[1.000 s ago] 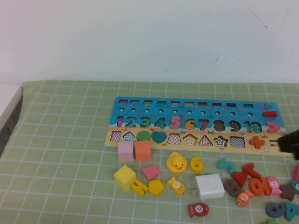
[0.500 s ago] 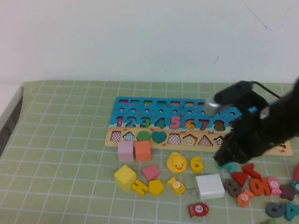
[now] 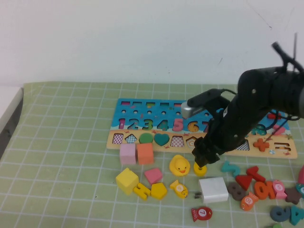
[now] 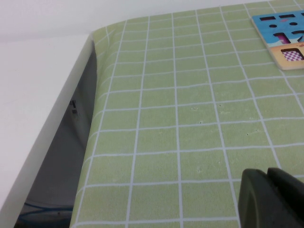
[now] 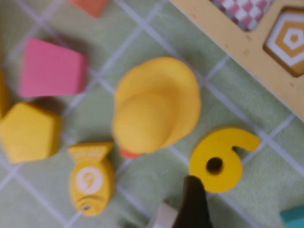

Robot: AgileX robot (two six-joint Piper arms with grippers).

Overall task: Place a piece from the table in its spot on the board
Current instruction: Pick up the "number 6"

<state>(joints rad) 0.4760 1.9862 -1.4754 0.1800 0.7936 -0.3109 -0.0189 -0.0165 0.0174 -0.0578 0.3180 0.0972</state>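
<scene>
the right gripper, seemingly open, hovers over the piece beside the duck (thin, stiff, light: pinch its flat edges); the left gripper, fingers unreadable, is parked far off.

The piece lies right of the duck, before the board.

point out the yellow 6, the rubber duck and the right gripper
yellow 6 point(image 5: 219, 160): right wrist view, on its round lower loop.
rubber duck point(image 5: 156, 107): right wrist view, on top of its body.
right gripper point(image 3: 201, 161): high view, at its tip, just above the 6.
</scene>
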